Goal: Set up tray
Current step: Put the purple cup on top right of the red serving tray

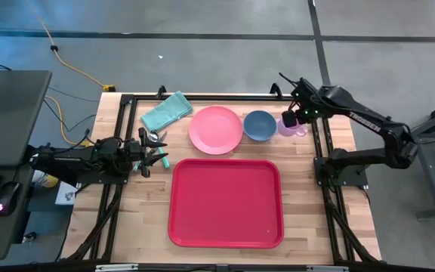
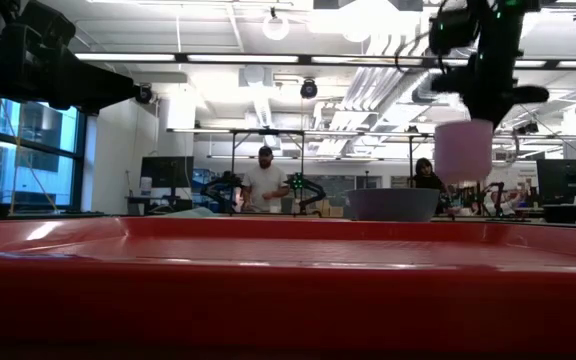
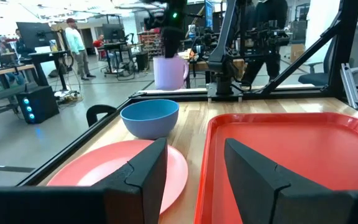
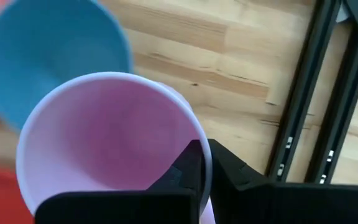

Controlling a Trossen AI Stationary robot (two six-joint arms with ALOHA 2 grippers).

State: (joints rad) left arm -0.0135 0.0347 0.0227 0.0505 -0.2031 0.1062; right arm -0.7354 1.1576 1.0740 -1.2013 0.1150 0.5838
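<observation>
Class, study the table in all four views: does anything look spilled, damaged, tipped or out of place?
Nothing looks spilled or damaged. The red tray lies square and bare. The one unusual thing: the pink cup hangs in the air, pinched by its rim in the right tool, beside the blue bowl.

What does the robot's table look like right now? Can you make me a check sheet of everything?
Surface: wooden table, bare wood around the dishes.
Job's things: red tray lies flat and empty near the front edge.
Clutter: pink plate, blue bowl and teal cloth sit behind the tray; pale purple cup is lifted off the table.
Grippers: right gripper has its jaws shut on the cup's rim; left gripper is held level above the table's left side, jaws apart, holding nothing.
Cables: yellow cable runs across the floor.
Surroundings: desk with a mouse at left; people stand far behind.
</observation>
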